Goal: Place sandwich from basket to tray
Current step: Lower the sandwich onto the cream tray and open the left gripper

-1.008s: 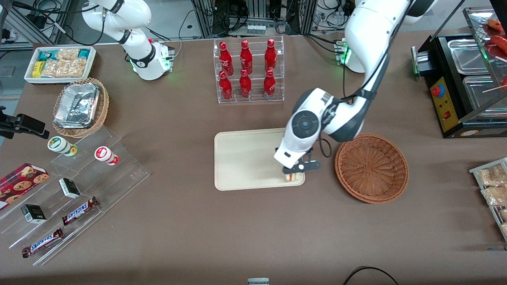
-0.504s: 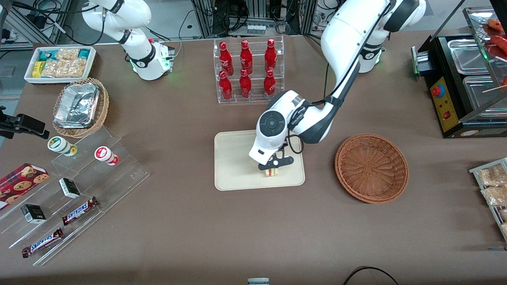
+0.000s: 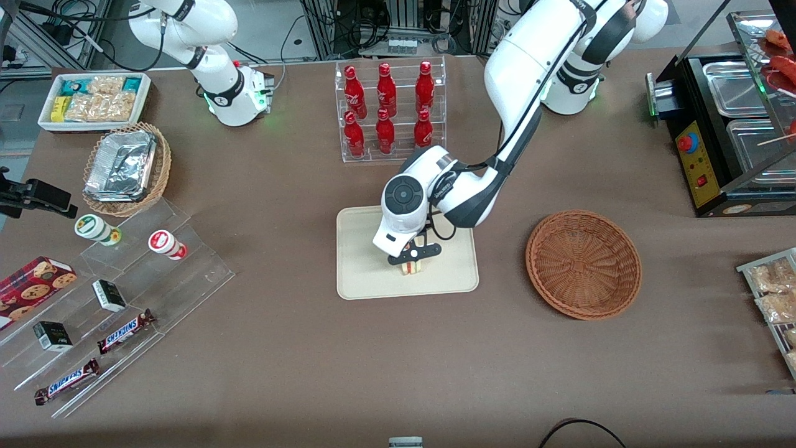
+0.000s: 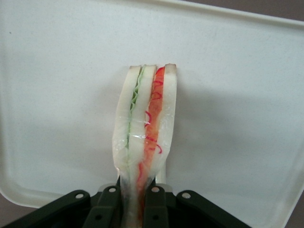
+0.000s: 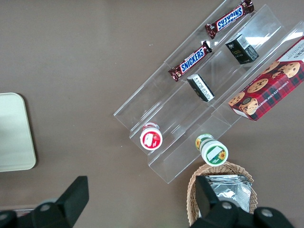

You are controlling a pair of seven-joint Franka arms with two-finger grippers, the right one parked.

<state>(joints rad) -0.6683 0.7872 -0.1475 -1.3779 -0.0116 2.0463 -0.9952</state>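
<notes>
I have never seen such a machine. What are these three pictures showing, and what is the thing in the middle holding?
Two white robot arms stand at a brown table; one works. The wide picture looks down from the front. The close picture comes from a camera on the working arm's wrist, the third from the parked arm's wrist. The gripper, a two-finger clamp, is shut on the sandwich above the cream tray. The round brown basket beside the tray holds nothing. Red bottles and snack shelves also stand on the table.

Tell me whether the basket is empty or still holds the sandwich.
Empty: the basket shows only bare weave. The gripper holds the sandwich pinched over the tray.
</notes>
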